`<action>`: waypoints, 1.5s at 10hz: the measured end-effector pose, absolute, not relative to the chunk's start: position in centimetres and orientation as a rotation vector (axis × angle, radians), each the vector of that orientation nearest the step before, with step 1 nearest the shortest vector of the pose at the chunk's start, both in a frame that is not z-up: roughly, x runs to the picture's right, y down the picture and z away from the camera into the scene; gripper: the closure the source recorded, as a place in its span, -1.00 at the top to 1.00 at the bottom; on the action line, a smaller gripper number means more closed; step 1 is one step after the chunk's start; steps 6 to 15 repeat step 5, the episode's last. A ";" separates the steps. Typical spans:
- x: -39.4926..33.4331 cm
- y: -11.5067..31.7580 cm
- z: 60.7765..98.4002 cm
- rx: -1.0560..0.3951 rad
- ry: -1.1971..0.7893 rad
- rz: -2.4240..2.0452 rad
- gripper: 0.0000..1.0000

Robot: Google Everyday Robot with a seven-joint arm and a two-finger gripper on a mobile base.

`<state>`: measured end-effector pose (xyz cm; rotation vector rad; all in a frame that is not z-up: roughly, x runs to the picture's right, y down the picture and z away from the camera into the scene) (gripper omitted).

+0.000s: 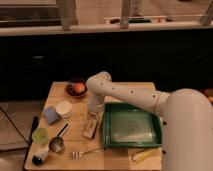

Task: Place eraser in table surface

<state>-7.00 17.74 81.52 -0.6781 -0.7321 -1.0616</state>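
Note:
The eraser (90, 128) is a beige block with a paler top. It lies lengthwise on the light wooden table surface (75, 122), just left of the green tray. My gripper (93, 115) points down from the white arm and sits right over the eraser's far end. I cannot tell whether it touches the eraser. The arm reaches in from the right, over the tray's back right corner.
The green tray (132, 128) fills the right half of the table. A dark bowl (76, 88) with something orange stands at the back. A white cup (64, 108), blue sponge (51, 116), green cup (40, 135), ladle (57, 144), fork (83, 152) and yellowish stick (142, 155) lie around.

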 end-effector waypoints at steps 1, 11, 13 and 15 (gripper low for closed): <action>-8.2 18.2 82.2 -0.687 -0.770 -1.066 0.60; -10.3 18.7 83.0 -0.704 -0.838 -1.079 0.60; -10.3 18.7 83.0 -0.704 -0.838 -1.079 0.60; -10.3 18.7 83.0 -0.704 -0.838 -1.079 0.60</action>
